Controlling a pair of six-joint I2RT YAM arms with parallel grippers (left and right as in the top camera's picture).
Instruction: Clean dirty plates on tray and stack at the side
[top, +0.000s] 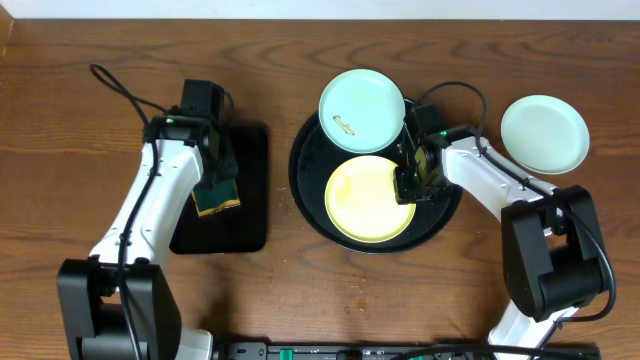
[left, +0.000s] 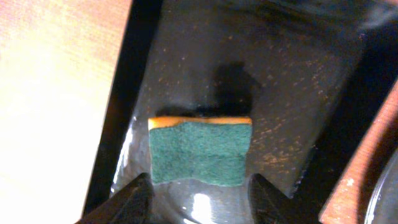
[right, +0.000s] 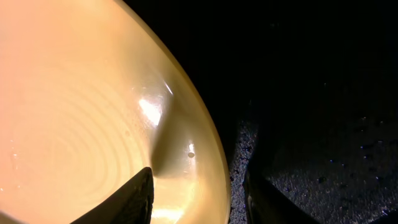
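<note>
Straddling the rim of the yellow plate (right: 74, 124), the right end effector (right: 199, 186) is standing partly open, holding nothing; the left end effector (left: 200, 193) is bracketing the sponge (left: 200, 152), grip impossible to tell.

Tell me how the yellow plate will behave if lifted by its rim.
The yellow plate looks rigid and glossy, so it probably won't flex but may slip in the right claw. Held by one thin edge, it will likely droop or swing. It sits on the smooth black tray, so a push should slide it.
</note>
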